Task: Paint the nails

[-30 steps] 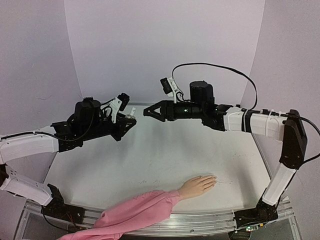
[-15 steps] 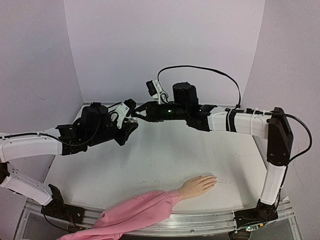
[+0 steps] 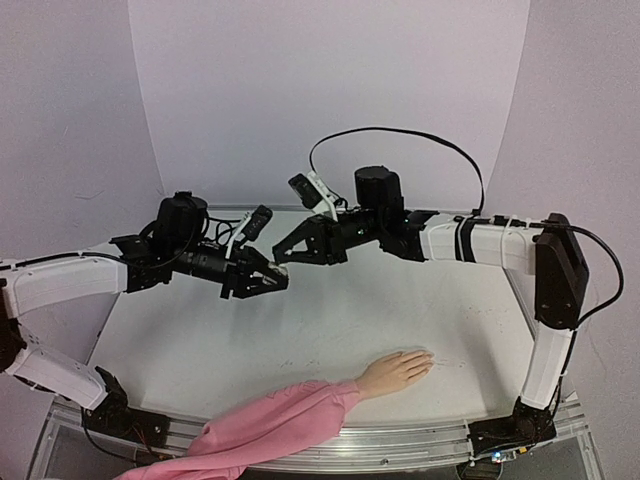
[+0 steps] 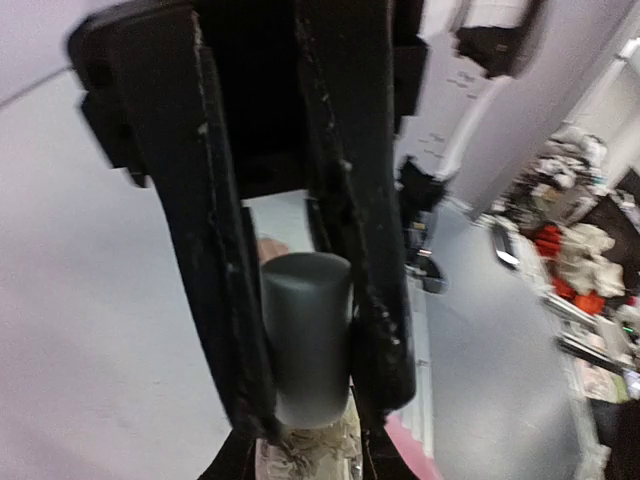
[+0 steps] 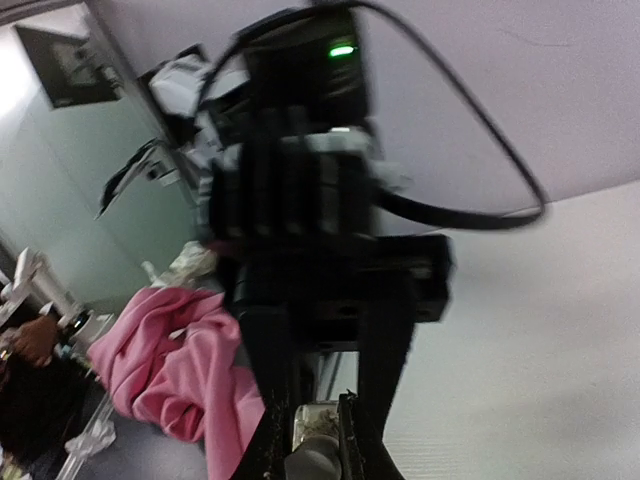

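The peach mannequin hand (image 3: pixel 395 372) lies palm down near the front edge, its pink sleeve (image 3: pixel 280 425) trailing off to the left. Its nails (image 3: pixel 427 358) are too small to tell apart from the fingertips. Above the table's middle the two grippers meet tip to tip around a small bottle (image 3: pixel 280 267). My right gripper is shut on the bottle's grey cap (image 4: pixel 305 330). My left gripper is shut on the bottle's glass body (image 5: pixel 320 420), which shows speckled contents (image 4: pixel 305 455).
The white table (image 3: pixel 330 320) is backed by pale purple walls on three sides. A metal rail (image 3: pixel 400 440) runs along the front edge, with the arm bases at both corners. A black cable (image 3: pixel 400 135) loops above the right arm.
My right gripper has moved left and down to the left gripper and shut on the bottle's cap. The left arm has swung its gripper rightward and lower, still holding the bottle's body.
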Robot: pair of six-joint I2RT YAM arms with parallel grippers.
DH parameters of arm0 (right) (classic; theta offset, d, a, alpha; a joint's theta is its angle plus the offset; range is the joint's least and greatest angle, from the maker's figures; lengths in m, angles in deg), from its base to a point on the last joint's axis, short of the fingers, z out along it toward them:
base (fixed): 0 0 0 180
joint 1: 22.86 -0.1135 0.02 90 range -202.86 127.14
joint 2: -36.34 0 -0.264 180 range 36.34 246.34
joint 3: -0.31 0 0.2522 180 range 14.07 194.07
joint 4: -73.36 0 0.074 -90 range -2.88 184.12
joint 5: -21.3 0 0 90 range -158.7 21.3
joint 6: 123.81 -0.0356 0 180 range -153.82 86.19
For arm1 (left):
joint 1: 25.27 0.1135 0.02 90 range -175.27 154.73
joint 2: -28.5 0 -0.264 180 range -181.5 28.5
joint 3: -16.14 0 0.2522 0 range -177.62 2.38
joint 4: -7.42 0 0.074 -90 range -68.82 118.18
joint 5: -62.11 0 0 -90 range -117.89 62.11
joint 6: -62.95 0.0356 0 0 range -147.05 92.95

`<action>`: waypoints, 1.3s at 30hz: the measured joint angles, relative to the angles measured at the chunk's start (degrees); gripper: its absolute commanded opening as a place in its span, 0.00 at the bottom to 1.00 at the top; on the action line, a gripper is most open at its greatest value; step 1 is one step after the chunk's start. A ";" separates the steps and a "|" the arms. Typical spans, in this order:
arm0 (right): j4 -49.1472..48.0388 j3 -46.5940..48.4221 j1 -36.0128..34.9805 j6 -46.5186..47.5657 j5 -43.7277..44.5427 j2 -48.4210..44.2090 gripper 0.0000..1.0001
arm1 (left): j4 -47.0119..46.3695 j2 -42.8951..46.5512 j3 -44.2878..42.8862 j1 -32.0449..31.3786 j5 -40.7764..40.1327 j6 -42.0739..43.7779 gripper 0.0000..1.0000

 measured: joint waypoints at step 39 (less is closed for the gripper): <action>4.74 5.55 -4.35 -14.49 30.75 1.97 0.34 | -3.28 8.02 6.95 -3.17 -38.66 0.52 0.00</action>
